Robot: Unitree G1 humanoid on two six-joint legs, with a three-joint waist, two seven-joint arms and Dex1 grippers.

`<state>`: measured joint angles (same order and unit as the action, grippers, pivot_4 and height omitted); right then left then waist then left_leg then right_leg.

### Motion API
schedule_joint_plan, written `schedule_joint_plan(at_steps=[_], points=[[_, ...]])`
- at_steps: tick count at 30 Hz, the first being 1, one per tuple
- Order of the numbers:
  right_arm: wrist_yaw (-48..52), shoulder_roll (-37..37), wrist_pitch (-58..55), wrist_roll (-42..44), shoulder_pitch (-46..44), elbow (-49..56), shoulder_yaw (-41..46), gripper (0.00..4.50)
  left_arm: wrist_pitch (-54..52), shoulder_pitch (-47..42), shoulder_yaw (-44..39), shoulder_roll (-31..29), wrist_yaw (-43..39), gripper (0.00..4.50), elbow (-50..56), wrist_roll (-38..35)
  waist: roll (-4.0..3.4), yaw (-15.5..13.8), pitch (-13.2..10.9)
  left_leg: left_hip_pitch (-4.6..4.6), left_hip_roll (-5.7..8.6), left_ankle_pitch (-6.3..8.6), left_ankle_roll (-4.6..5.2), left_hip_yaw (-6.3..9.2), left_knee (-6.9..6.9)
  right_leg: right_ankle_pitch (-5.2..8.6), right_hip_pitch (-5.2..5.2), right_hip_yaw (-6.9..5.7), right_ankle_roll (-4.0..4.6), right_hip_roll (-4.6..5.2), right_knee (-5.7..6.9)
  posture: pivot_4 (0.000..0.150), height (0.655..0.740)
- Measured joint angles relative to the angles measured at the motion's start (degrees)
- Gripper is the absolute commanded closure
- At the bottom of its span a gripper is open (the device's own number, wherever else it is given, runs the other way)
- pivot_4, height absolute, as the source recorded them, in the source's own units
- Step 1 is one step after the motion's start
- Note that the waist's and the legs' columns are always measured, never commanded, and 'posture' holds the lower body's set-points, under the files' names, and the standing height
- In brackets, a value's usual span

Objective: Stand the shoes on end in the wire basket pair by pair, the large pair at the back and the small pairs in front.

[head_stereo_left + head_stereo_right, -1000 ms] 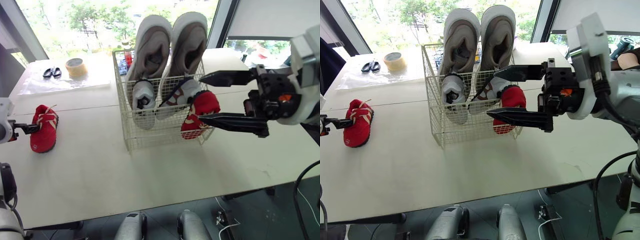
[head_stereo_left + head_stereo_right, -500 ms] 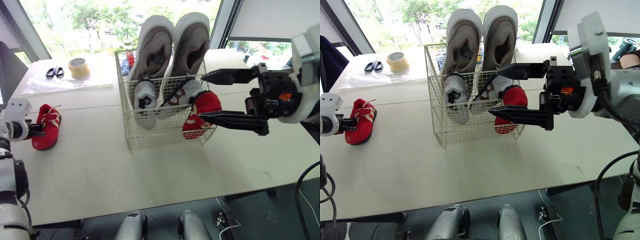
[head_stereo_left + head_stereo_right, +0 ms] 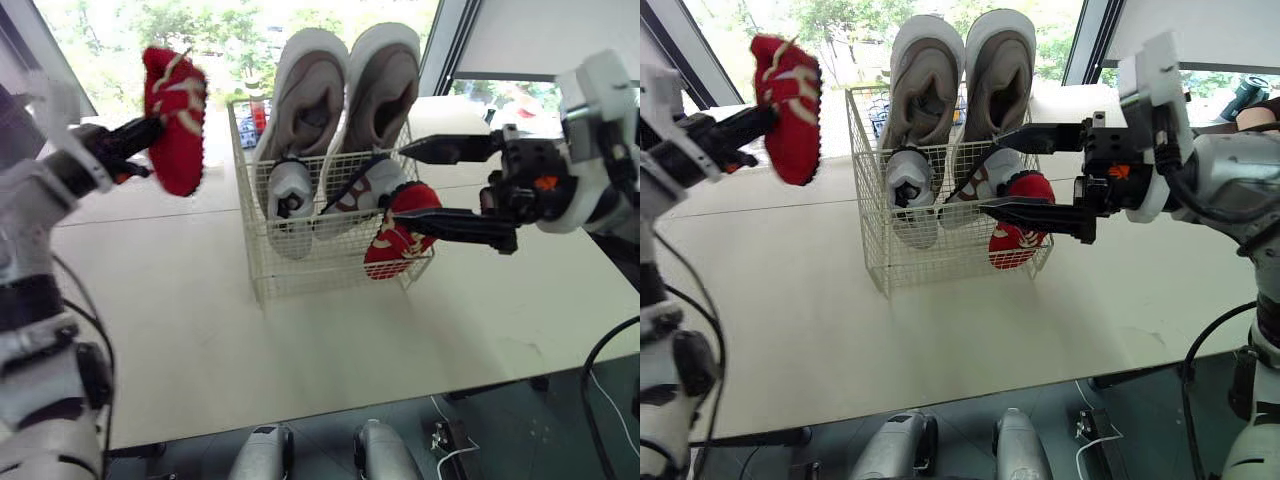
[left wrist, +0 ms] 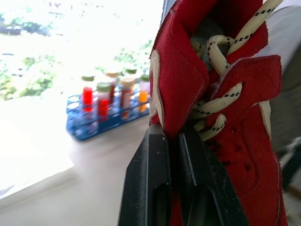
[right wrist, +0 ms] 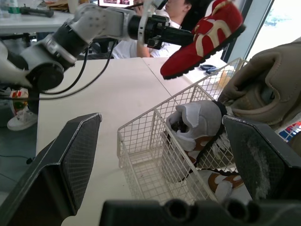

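Nearly done: big beige pair [image 3: 345, 85], small white pair [image 3: 290, 200], one red shoe [image 3: 400, 228] in white wire basket [image 3: 300, 272]. Left tool [image 3: 148, 128] grips second red shoe [image 3: 175, 120] aloft; right tool [image 3: 398, 182] wide, empty.

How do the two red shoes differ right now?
The held red shoe is in the air left of the wire basket, clamped at its opening by the left gripper jaws. The basket red shoe stands on end in the front right corner, unclamped. The held one is above the rim, the basket one mostly within the wires. Both are red with cream trim, seemingly a pair.
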<state>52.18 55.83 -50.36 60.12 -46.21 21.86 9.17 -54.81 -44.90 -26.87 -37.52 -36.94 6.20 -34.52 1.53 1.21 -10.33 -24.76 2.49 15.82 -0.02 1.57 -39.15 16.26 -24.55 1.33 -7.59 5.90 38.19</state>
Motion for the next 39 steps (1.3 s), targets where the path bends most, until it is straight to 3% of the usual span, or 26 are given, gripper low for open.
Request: schedule_joint_plan(at_steps=[7,13,20,29,39], points=[[5.0,-1.2,3.7,-6.7,-0.4,-5.5,-3.4,0.00,-14.3,-1.9,0.7,-0.2,10.5,4.44,14.8,-7.9,-0.03,-0.6,0.0,0.04,-0.04,-0.15,-0.24,0.03,-0.03,-0.02,0.01,-0.03,0.04,-0.19,0.14,0.150,0.7400],[8.0,-3.8,6.6,-12.2,-0.8,-9.9,-6.7,0.00,-13.4,-6.7,1.7,0.3,16.3,4.44,16.5,-8.5,-0.02,-0.6,0.0,0.04,-0.01,-0.17,-0.27,0.06,-0.01,-0.02,0.05,-0.05,0.04,-0.18,0.03,0.150,0.7400],[11.2,-7.5,10.1,-18.2,-2.6,-13.7,-10.5,0.00,-0.8,1.4,6.1,3.9,18.2,4.44,22.8,-4.2,-0.05,-0.5,0.0,0.06,-0.02,-0.19,-0.32,0.05,0.03,-0.03,0.04,-0.03,0.05,-0.16,0.01,0.150,0.7400],[15.0,-7.8,13.7,-24.3,-3.4,-18.2,-11.3,0.00,24.5,14.3,12.4,20.0,19.2,4.44,25.5,2.8,-0.04,-0.9,0.0,0.06,0.01,-0.19,-0.32,0.04,-0.01,-0.07,0.11,-0.09,0.09,-0.10,-0.07,0.150,0.7400],[16.0,-8.1,15.0,-27.4,-2.3,-18.7,-11.3,0.00,42.1,19.4,18.1,24.4,18.2,4.44,26.6,10.0,-0.05,-0.8,0.0,0.07,0.02,-0.19,-0.32,0.03,0.00,-0.07,0.12,-0.09,0.09,-0.12,-0.08,0.150,0.7400]])
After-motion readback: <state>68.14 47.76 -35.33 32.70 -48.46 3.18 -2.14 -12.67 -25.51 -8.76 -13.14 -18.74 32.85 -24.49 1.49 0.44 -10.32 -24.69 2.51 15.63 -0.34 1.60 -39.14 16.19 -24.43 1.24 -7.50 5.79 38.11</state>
